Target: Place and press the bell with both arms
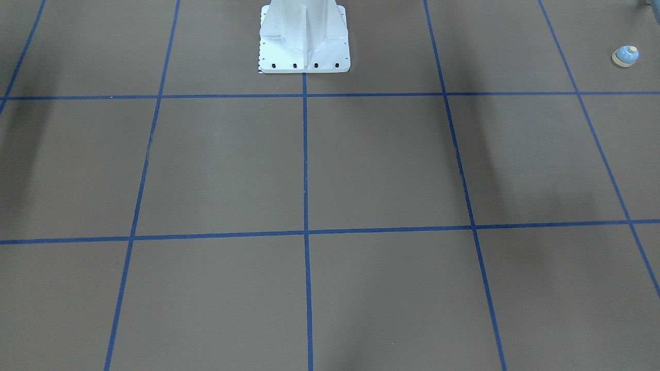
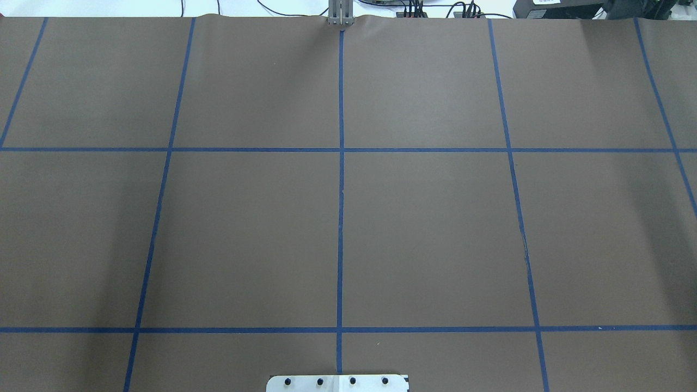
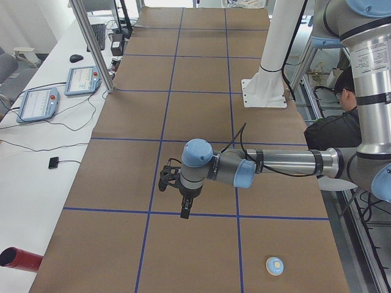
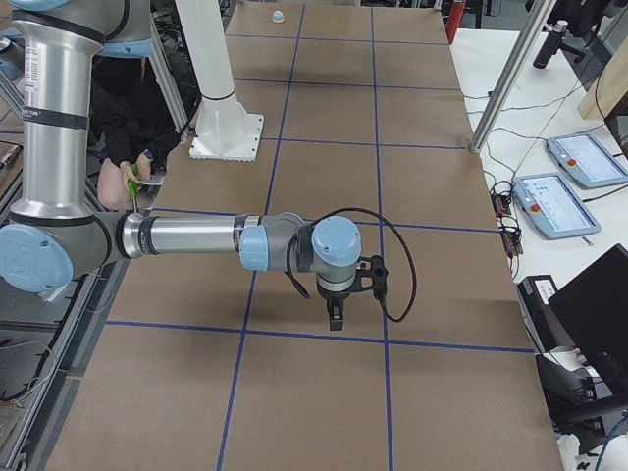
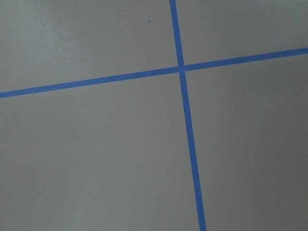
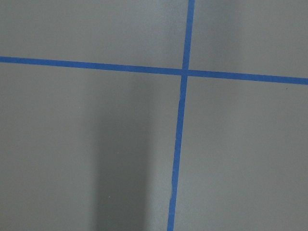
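left claw (image 3: 185, 212), right claw (image 4: 336, 321) hover; opening unclear.

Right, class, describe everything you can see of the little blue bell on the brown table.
The bell is a small light-blue dome on a cream base ring, with a cream round button on top. It looks smooth and hard. It stands upright on the brown table, far out towards the robot's left end, touching nothing but the tabletop.
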